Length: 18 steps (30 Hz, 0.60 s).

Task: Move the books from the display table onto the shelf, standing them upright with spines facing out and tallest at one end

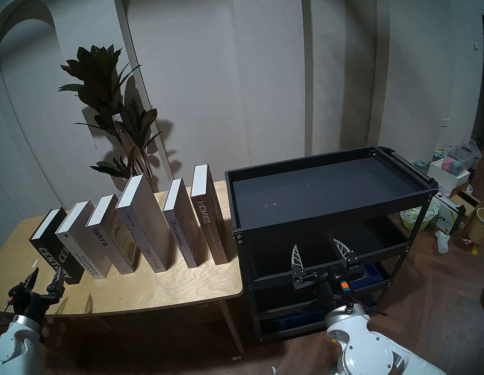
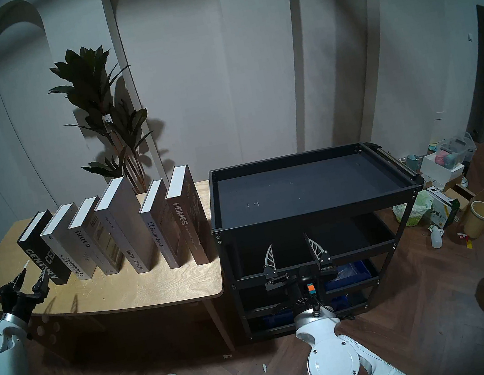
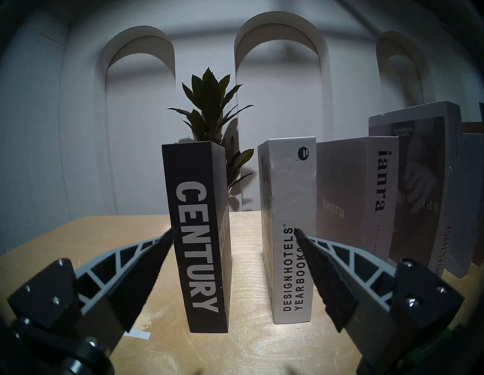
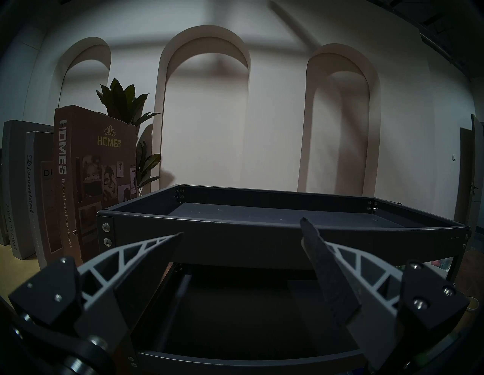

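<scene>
Your left pincer (image 3: 234, 229): spread wide, empty, level, pointed between the "CENTURY" and "DESIGNHOTELS" books | books upright on surface (image 1: 155, 289) | shelf (image 1: 334, 211) bare | right pincer (image 1: 321, 249) wide, empty, waiting.

Dim throughout, lit from above and in front; long shadows thrown onto the wall (image 1: 249, 85) and tabletop (image 1: 143, 291). Strongly bowed by fisheye, dark-rimmed; slightly soft in wrist views.
</scene>
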### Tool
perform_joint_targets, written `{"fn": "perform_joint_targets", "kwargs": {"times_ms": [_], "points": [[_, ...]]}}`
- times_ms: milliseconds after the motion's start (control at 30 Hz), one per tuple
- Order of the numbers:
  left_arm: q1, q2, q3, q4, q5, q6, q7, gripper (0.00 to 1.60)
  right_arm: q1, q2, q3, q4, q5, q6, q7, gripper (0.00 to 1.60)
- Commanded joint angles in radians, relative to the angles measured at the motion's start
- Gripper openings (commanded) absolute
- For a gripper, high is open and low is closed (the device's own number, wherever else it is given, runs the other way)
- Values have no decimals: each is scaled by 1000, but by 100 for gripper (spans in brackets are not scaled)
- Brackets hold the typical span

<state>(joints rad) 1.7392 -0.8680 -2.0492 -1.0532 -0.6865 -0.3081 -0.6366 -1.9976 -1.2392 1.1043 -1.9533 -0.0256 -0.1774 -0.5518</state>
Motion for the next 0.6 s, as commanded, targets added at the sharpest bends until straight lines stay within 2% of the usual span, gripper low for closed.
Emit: {"fn": "perform_joint_targets", "kwargs": {"times_ms": [0,367,533,567], "points": [[-112,77,14,68,0,-3,-26,160,6,-1,1,-20,0,-1,-1,160],[-214,158,67,215,-5,23,-42,160,10,4,-4,-17,3,-2,-7,160],[-273,176,92,283,-5,33,-60,160,11,7,-6,-17,4,-2,-10,160],[-264,180,93,280,-17,37,-61,160,12,7,-7,-17,4,-2,-11,160]]}}
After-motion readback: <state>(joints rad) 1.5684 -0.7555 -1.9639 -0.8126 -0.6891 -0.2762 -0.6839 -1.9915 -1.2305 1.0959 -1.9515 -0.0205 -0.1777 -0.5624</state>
